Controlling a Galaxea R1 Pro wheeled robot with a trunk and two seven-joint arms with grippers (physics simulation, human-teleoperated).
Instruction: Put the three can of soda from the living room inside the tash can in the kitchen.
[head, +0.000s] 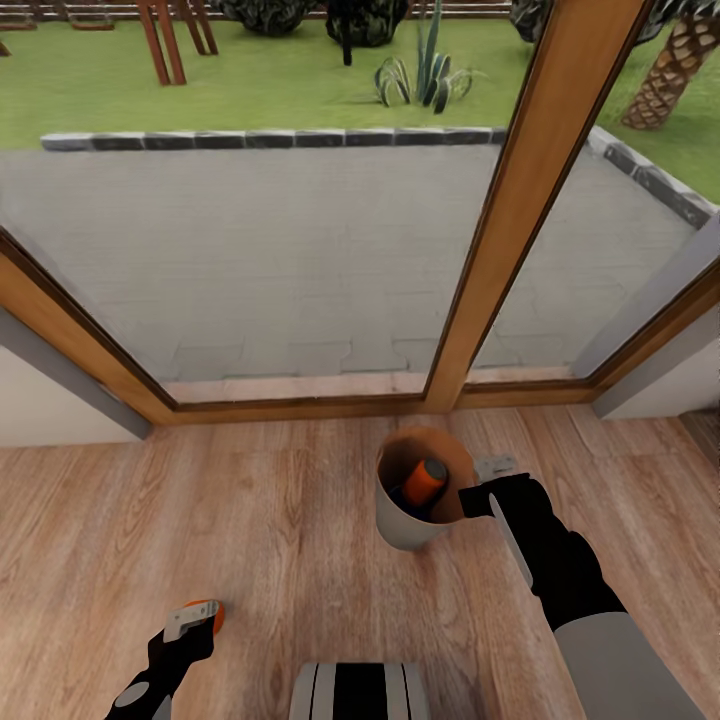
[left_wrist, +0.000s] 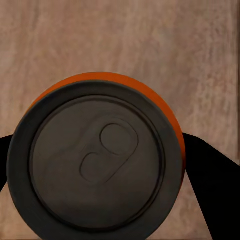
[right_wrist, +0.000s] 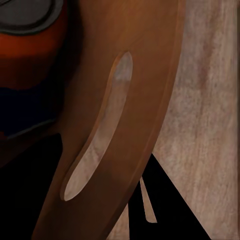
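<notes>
Low at the left of the head view, the black left gripper (head: 190, 628) clamped on a small orange drink can with a dull grey top (head: 205, 612) — seen end-on in the left wrist view, pull-tab lid (left_wrist: 100, 160) facing the lens, dark fingers (left_wrist: 210, 185) pressing on either side, pale wood plank floor (left_wrist: 150, 40) behind. Long axis of that can running along the gripper's line, so lid toward the wrist, base pointing away.

Right of centre in the head view, the round tapered bin, pale grey outside and brown-orange inside (head: 400, 525), held off the floor at its rim by the black right gripper (head: 480, 497); in the right wrist view, brown rim wall (right_wrist: 125, 125) pinched between the fingers. Already inside: a second orange can (head: 424, 482) leaning over a blue one (head: 403, 497).

Relation that matters — bin mouth lying up and to the right of the held can, open top facing upward, well apart from the left gripper. Probably calls for carrying the can across above the rim, then releasing. Wood-framed glass doors (head: 540, 200) filling the upper frame, garden beyond
</notes>
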